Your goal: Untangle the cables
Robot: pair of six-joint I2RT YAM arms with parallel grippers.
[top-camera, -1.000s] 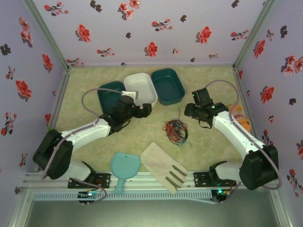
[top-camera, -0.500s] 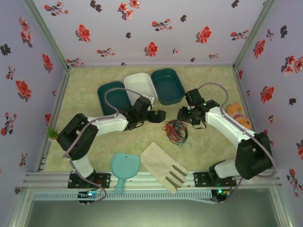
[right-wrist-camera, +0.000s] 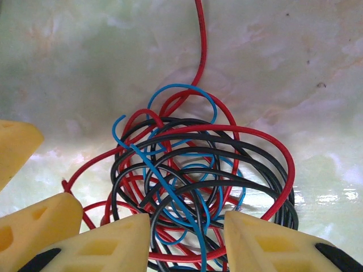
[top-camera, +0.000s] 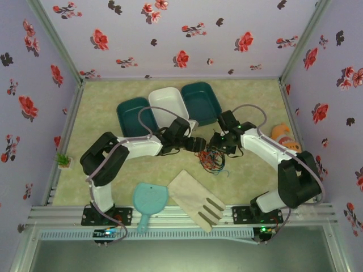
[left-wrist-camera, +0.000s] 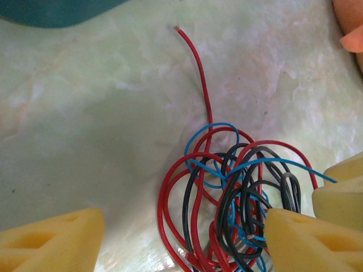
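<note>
The cables (top-camera: 211,158) lie as one tangle of red, black and blue wire on the pale green table, between both arms. In the left wrist view the cables (left-wrist-camera: 232,198) have one red end trailing up and away, and my left gripper (left-wrist-camera: 184,241) stands open with its yellow fingers (left-wrist-camera: 54,241) either side of the tangle's left loops. My left gripper (top-camera: 199,144) and right gripper (top-camera: 218,142) meet over the tangle's top edge. My right gripper (right-wrist-camera: 190,243) is open, straddling the cables (right-wrist-camera: 198,175) with a blue strand and black loops between its fingers (right-wrist-camera: 272,243). Neither grips a wire.
Behind the tangle stand a teal tub (top-camera: 134,116), a white tub (top-camera: 169,105) and another teal tub (top-camera: 201,102). A light-blue scoop (top-camera: 148,202) and a wooden slotted spatula (top-camera: 196,198) lie near the front. An orange toy (top-camera: 283,139) sits at the right wall.
Both arms have reached inward and come down onto the tangle from either side. Both pairs of jaws have narrowed. The cables have barely shifted.
</note>
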